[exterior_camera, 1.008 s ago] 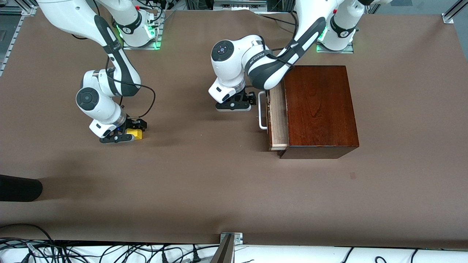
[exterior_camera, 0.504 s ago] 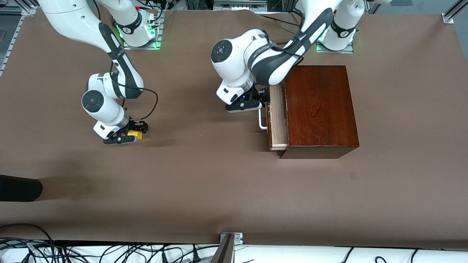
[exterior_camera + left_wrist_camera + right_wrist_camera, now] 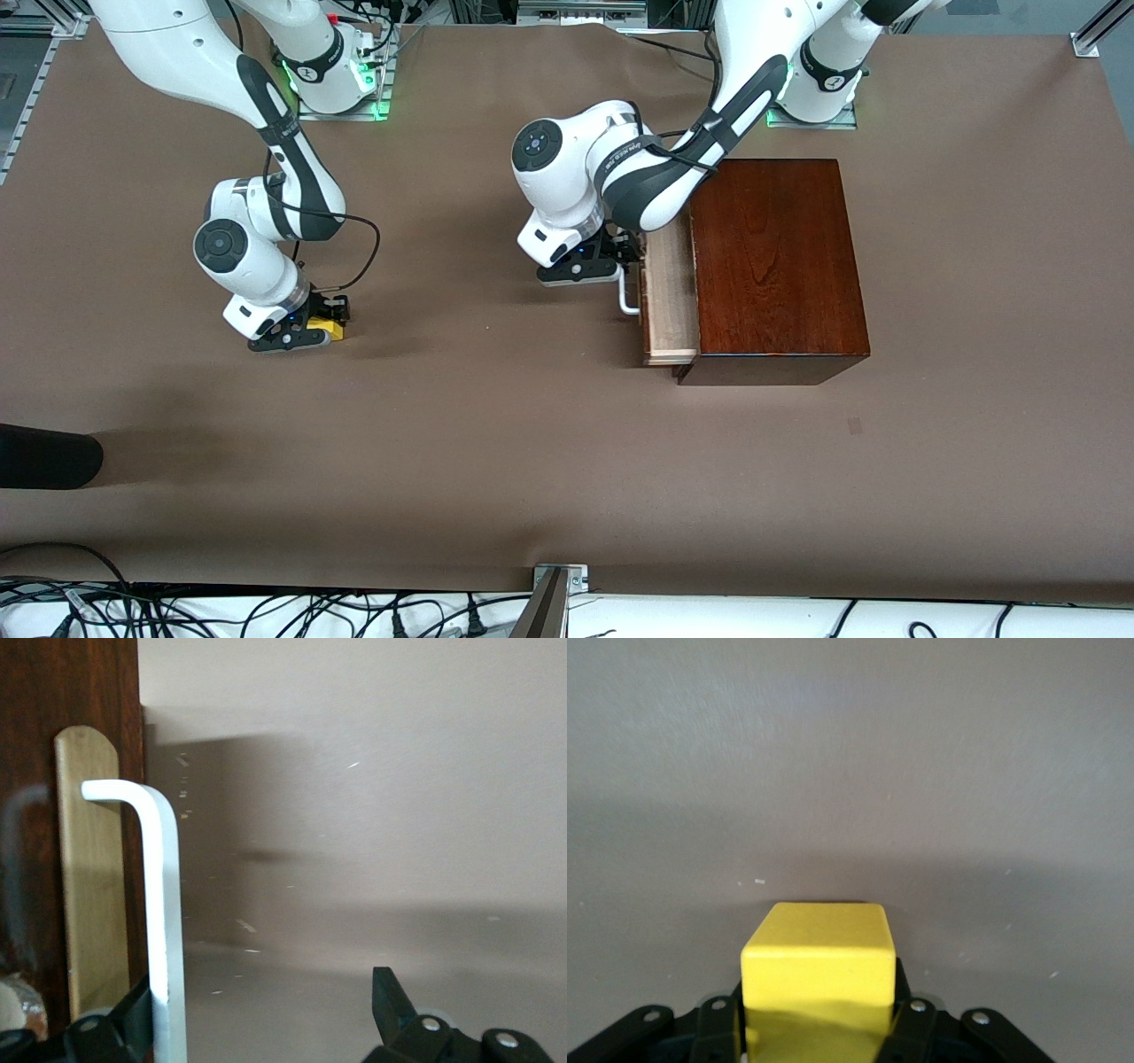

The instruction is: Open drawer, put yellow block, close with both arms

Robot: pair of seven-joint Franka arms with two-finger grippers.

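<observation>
drawer (image 3: 666, 297): partly pulled out of the mahogany box (image 3: 772, 266), its front facing the right arm's end of the surface; long axis runs 12 to 6 o'clock in the front view, pale tray showing on top
handle (image 3: 627, 297): white bar parallel to the drawer front; in the left wrist view (image 3: 164, 921) it runs between the left end effector's fingers
left end effector (image 3: 592, 262): at the drawer front, fingers spread wide around the handle, released rather than clenched
yellow block (image 3: 331, 329): toward the right arm's end of the surface, well apart from the drawer, about 9 o'clock from it; flat faces square in the right wrist view (image 3: 819, 961)
right end effector (image 3: 299, 329): low at the surface, fingers pressed to both sides of the block — grasping it
hidden: upper handle end covered by the left arm; whether the block touches the surface cannot be told
surface (image 3: 496, 443): brown matte sheet — cables (image 3: 266, 613) along the near edge, a dark object (image 3: 44, 455) cut off at 9 o'clock
</observation>
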